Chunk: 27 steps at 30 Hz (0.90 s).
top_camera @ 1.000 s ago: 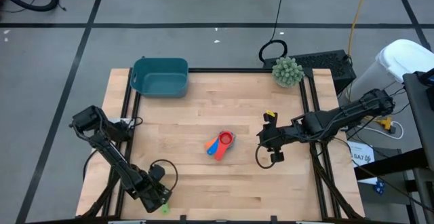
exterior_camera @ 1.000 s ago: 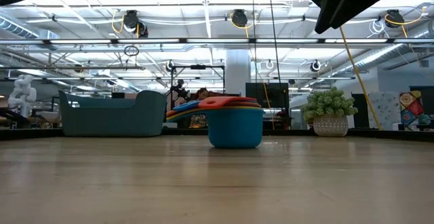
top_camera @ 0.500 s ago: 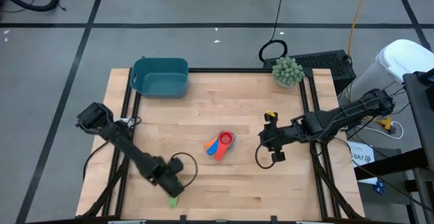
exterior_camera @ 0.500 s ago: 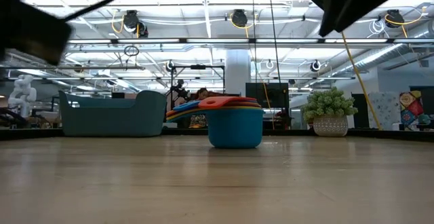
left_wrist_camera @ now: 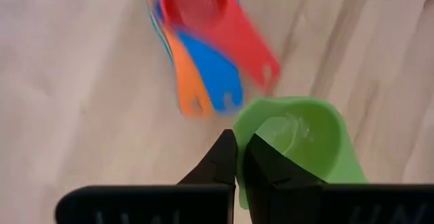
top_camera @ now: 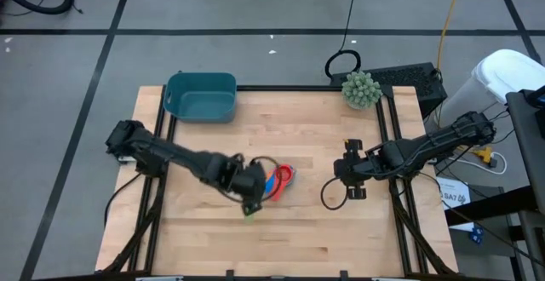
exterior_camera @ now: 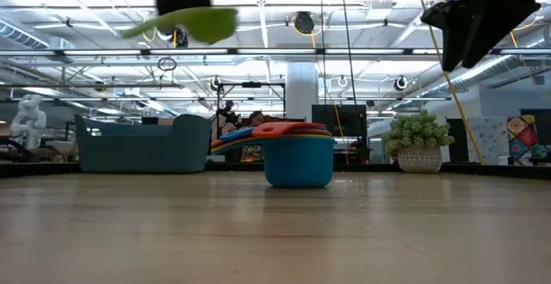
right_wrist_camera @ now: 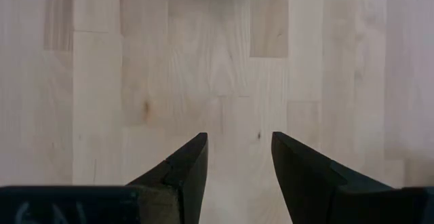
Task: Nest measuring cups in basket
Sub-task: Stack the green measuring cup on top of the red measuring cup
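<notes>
The left gripper (left_wrist_camera: 237, 173) hangs above the middle of the table (top_camera: 306, 238), its dark fingers pinching the rim of the green cup (left_wrist_camera: 302, 139), a glossy plastic scoop (in the low view it shows as a flat green shape (exterior_camera: 182, 22) high over the board). Directly beside it, at about 2 o'clock from the gripper in the high view, sits the stack (top_camera: 279, 179) of nested cups: the red cup (left_wrist_camera: 203, 7) on top, with blue and orange flat handles fanned out beneath it, each handle ending in a small hole. In the low view the stack's round blue bowl (exterior_camera: 298, 161) rests on the pale wood planks.

The basket (top_camera: 201, 96), a teal bin with rounded corners and smooth solid walls, stands at the table's 11 o'clock corner, well apart from the stack.

The right gripper (right_wrist_camera: 239, 163) waits at 3 o'clock of the stack, jaws spread over bare wood grain.

A spiky ball plant (top_camera: 361, 88) sits at the 1 o'clock corner.
</notes>
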Motion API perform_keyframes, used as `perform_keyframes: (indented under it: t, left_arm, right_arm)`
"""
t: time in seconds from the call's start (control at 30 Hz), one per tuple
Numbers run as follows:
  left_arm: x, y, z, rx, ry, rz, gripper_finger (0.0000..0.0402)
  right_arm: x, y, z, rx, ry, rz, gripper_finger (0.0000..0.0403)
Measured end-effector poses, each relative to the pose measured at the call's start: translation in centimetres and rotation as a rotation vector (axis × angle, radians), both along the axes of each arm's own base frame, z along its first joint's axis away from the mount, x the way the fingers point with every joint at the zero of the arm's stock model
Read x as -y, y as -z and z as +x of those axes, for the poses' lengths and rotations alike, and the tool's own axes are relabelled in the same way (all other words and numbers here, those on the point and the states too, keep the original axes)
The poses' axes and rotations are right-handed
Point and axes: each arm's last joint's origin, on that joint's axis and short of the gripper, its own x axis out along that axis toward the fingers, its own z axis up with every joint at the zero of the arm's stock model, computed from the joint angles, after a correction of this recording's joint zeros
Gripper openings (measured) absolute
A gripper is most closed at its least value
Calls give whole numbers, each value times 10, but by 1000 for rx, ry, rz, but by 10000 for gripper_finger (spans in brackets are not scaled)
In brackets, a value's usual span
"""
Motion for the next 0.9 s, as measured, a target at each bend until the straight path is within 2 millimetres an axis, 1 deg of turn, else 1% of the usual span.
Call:
perform_keyframes:
  t: [0.1,0.17,0.27,0.37,0.47,0.53,0.63,0.7,0.83,0.9]
  left_arm:
    - [-19,-16,10,51,11,48,8]
    - [-34,-19,14,55,9,69,8]
    - [-57,-11,23,22,-10,92,8]
    - [-70,4,35,-3,-5,71,8]
    - [-73,15,49,21,27,43,8]
    - [-72,20,54,41,43,27,8]
    - [-71,18,58,74,45,24,8]
    - [-71,10,60,86,39,25,8]
    - [-73,2,67,85,58,71,8]
    - [-77,8,70,36,60,73,8]
  right_arm:
    - [2,5,-6,-10,23,8,157]
    - [4,8,-11,-11,50,17,157]
    - [6,12,-22,-14,90,74,157]
    - [8,16,-33,-10,131,129,157]
    - [9,18,-44,10,161,161,157]
    - [10,18,-51,26,173,179,157]
    - [11,17,-57,57,187,203,157]
    - [11,16,-60,75,193,211,157]
    - [10,14,-59,120,196,235,157]
    - [9,13,-57,141,193,246,157]
